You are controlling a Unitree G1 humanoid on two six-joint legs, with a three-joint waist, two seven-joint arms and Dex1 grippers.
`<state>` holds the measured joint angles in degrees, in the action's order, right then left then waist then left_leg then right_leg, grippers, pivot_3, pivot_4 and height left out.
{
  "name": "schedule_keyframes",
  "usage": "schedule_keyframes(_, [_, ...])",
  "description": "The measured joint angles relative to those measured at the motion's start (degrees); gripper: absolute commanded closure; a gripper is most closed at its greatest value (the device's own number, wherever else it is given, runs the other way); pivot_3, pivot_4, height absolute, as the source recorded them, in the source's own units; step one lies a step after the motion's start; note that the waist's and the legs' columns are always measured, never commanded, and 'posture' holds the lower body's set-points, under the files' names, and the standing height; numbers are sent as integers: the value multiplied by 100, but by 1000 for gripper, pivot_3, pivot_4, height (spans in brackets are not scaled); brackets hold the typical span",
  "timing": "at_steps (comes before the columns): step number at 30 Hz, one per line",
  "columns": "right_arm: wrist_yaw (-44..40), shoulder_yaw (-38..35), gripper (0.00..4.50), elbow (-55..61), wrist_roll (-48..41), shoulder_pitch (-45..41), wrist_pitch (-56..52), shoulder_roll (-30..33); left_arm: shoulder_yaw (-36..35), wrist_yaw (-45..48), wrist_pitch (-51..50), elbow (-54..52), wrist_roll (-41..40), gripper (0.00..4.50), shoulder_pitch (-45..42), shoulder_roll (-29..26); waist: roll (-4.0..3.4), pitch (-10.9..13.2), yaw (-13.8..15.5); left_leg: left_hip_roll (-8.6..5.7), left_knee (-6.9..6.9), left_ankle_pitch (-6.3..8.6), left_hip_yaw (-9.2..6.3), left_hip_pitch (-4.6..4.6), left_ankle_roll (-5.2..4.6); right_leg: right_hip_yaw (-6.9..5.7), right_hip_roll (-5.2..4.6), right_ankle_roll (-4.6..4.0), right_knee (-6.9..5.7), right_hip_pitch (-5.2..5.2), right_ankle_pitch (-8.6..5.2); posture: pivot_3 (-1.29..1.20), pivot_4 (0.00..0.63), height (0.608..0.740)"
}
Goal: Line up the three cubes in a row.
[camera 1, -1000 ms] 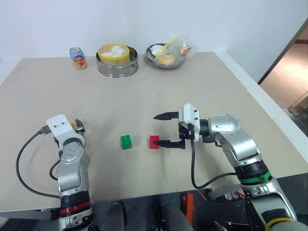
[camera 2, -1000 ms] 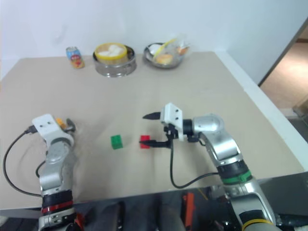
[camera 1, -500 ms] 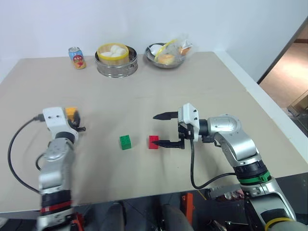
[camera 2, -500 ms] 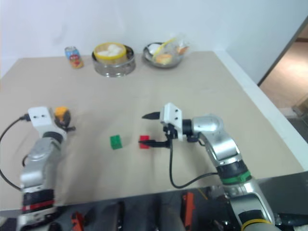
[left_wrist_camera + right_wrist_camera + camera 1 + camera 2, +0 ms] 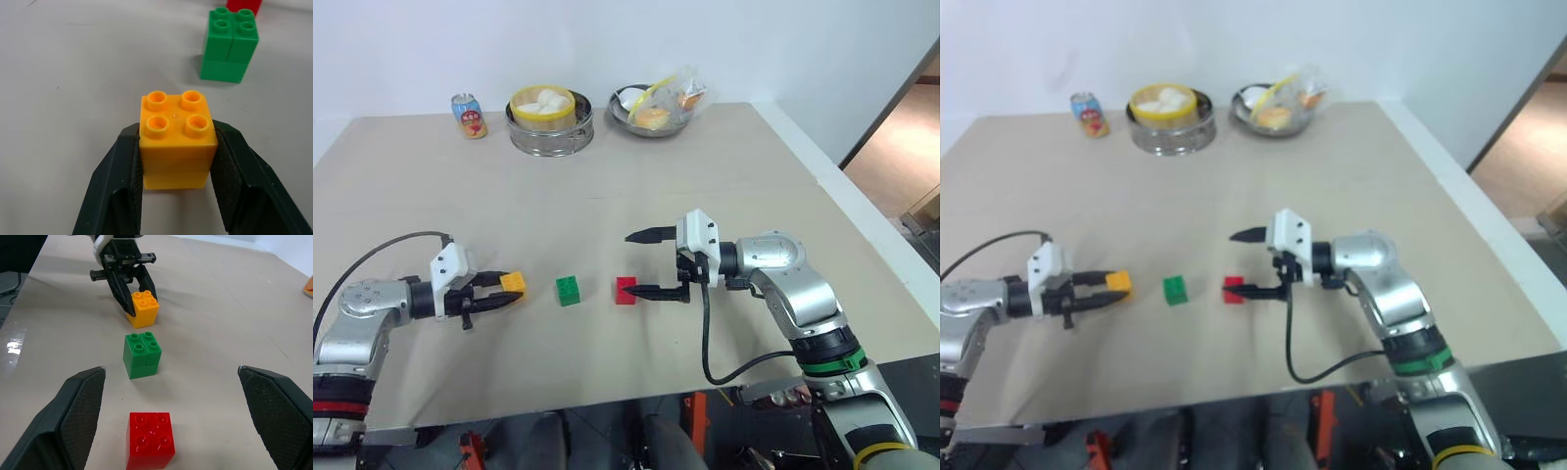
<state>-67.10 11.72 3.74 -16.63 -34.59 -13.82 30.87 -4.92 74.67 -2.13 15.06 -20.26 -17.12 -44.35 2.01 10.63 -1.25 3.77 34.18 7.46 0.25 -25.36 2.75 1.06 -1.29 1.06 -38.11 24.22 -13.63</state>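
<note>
My left gripper point(image 5: 512, 288) is shut on the orange-yellow cube point(image 5: 177, 147), holding it by its sides with the studs up, low over the table. The green cube point(image 5: 569, 290) stands a short way to its right, and the red cube point(image 5: 626, 289) stands just beyond the green one. All three lie roughly along one line in the right wrist view, orange-yellow point(image 5: 142, 307) farthest, green point(image 5: 142, 354) in the middle, red point(image 5: 149, 439) nearest. My right gripper point(image 5: 632, 262) is open wide, pointing left, its lower finger right beside the red cube.
At the far edge of the table point(image 5: 724, 186) stand a soda can point(image 5: 471, 117), a metal steamer point(image 5: 551, 122) with buns and a metal bowl point(image 5: 656, 108) holding bagged food. A black cable loops from each wrist. The table's right edge drops off.
My left arm has swung round from pointing away to pointing right, carrying the orange-yellow cube down to just left of the green cube. The right arm has not moved.
</note>
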Motion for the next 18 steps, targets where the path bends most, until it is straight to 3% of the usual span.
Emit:
schedule_keyframes(6, [1, -44, 0, 181, -8, 106, -133, 188, 2, 342, 58, -166, -161, 3193, 53, 2, 0, 0, 0, 3, -4, 2, -1, -2, -2, 0, 4, 2, -2, 5, -3, 0, 150, 740])
schedule_keyframes(18, [100, -79, 0, 336, -25, 239, -208, 274, -221, 35, 96, -721, -333, 3193, 825, 12, 0, 0, 1, 7, 1, 1, 1, 1, -3, -1, 2, -1, -3, 4, -1, 0, 150, 740])
